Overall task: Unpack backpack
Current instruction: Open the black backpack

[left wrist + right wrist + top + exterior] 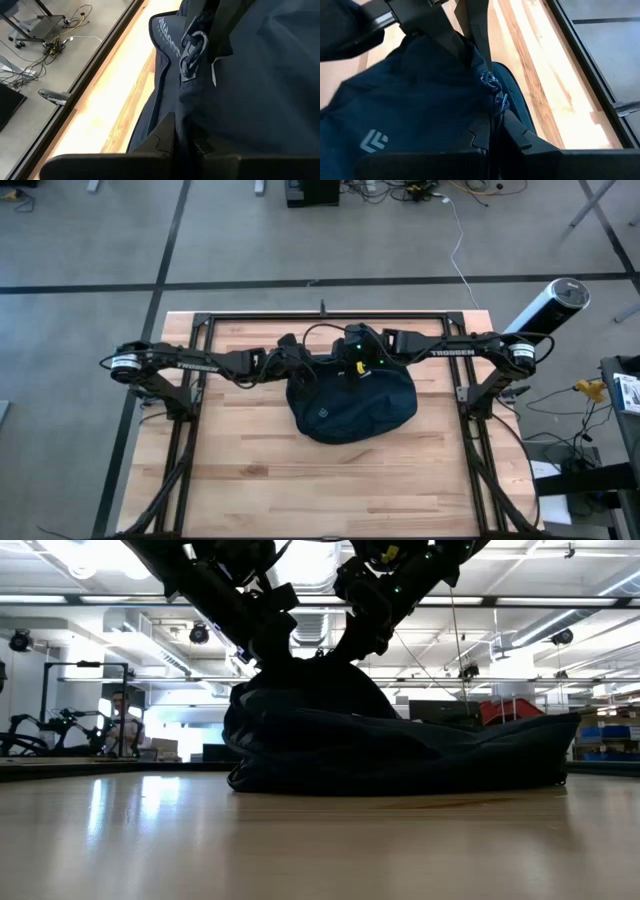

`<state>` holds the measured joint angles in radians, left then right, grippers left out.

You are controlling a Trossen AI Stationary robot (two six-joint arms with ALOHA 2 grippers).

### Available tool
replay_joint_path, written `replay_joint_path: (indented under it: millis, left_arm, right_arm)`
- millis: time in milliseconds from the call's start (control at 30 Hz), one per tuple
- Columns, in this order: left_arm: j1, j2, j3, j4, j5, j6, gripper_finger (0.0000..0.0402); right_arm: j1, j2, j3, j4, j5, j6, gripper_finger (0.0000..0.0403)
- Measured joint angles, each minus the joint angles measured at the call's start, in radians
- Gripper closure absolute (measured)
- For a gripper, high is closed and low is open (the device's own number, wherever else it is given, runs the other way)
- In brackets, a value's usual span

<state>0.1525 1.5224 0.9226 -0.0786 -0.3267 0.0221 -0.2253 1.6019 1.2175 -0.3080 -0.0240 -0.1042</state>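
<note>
The dark navy backpack (352, 408) lies at the table's middle, its underside on the wood, its far top edge raised into a peak (310, 675). A pale logo (372, 141) shows on its cloth. My left gripper (186, 134) comes in from the table's left and is shut on that raised edge. My right gripper (496, 131) comes in from the right and is shut on the same edge, close beside the left gripper (465, 37). Zipper pulls (192, 47) hang just ahead of the fingers. My left gripper pinches a fold of the backpack's cloth (187, 111) at its far top edge, between its two fingers. The fingers slant down from the table's left. The cloth is drawn up there while the backpack's base stays on the table. My right gripper pinches the backpack's cloth (489, 109) beside the zipper pulls (496, 95), at the far top edge. Its fingers slant down from the table's right. The edge is pulled up into a peak; the rest of the backpack (420, 755) rests on the wood.
A black metal frame (320, 317) runs along the table's far edge and down both sides. Bare wood (320, 490) stretches toward the near edge. A white cylinder (550, 305) stands off the far right corner. A person (120, 720) sits in the room beyond.
</note>
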Motion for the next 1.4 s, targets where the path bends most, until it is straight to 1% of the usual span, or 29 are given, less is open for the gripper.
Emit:
replay_joint_path:
  millis: [400,633,767,867,933,1033,1100,1167,1233,1367,1400]
  left_arm:
    - [0.001,0.004,-0.007,0.007,0.002,0.0,0.0401]
    - [0.0,0.004,-0.007,0.008,0.007,0.01,0.0402]
    - [0.0,0.004,-0.007,0.008,0.011,0.013,0.0402]
    - [-0.001,0.004,-0.007,0.008,0.012,0.016,0.0402]
    - [-0.001,0.004,-0.007,0.008,0.012,0.021,0.0401]
    - [-0.001,0.004,-0.007,0.009,0.013,0.025,0.0402]
    - [-0.001,0.004,-0.007,0.009,0.013,0.026,0.0401]
    - [-0.001,0.004,-0.007,0.01,0.014,0.026,0.0401]
    - [-0.001,0.004,-0.007,0.01,0.015,0.026,0.0401]
    - [-0.001,0.004,-0.006,0.009,0.016,0.026,0.0401]
    - [-0.001,0.004,-0.006,0.01,0.016,0.026,0.0401]
  right_arm:
    - [0.006,0.046,0.0,0.047,-0.006,0.007,0.0399]
    - [0.01,0.044,-0.001,0.064,-0.013,-0.037,0.0349]
    - [0.01,0.042,0.0,0.068,-0.015,-0.05,0.0305]
    - [0.01,0.043,-0.001,0.078,-0.015,-0.069,0.0278]
    - [0.01,0.048,0.0,0.093,-0.019,-0.086,0.0266]
    - [0.01,0.054,0.0,0.128,-0.054,-0.081,0.0259]
    - [0.01,0.054,0.0,0.136,-0.055,-0.062,0.0264]
    - [0.008,0.054,0.0,0.128,-0.044,-0.047,0.0281]
    - [0.005,0.057,0.0,0.111,-0.033,-0.045,0.0309]
    - [0.004,0.057,0.0,0.09,-0.026,-0.041,0.0381]
    - [0.004,0.057,0.0,0.085,-0.025,-0.041,0.0391]
